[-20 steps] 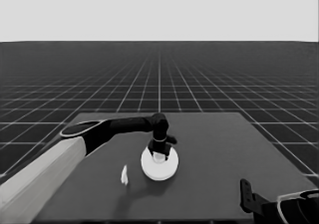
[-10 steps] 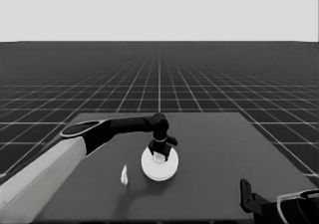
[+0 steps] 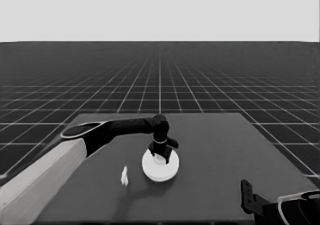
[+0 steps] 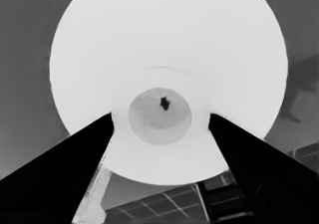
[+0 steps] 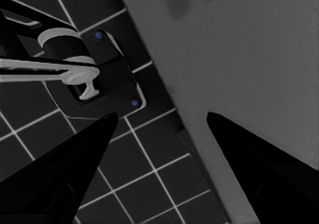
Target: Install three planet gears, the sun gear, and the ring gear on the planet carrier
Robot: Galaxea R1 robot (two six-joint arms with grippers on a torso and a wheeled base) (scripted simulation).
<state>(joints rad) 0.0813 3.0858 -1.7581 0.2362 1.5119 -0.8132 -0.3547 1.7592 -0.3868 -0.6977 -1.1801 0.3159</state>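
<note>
Hovering open over one larger round part, left hand, one thin white piece

My left arm: pale grey far back, black sleeve toward wrist. Left claw: two long, pointed black fingers, wedge-shaped. Right claw: same black wedges. Right arm: black, pale band.

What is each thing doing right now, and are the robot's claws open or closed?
Larger round part: lying flat mid-table, raised centre post facing up.
Left gripper: over that part, fingers open either side of the post.
Thin white piece: on the table, apart from the round part, untouched.
Right gripper: parked at the table's near right corner, open, holding nothing.
Gears: none showing.
</note>
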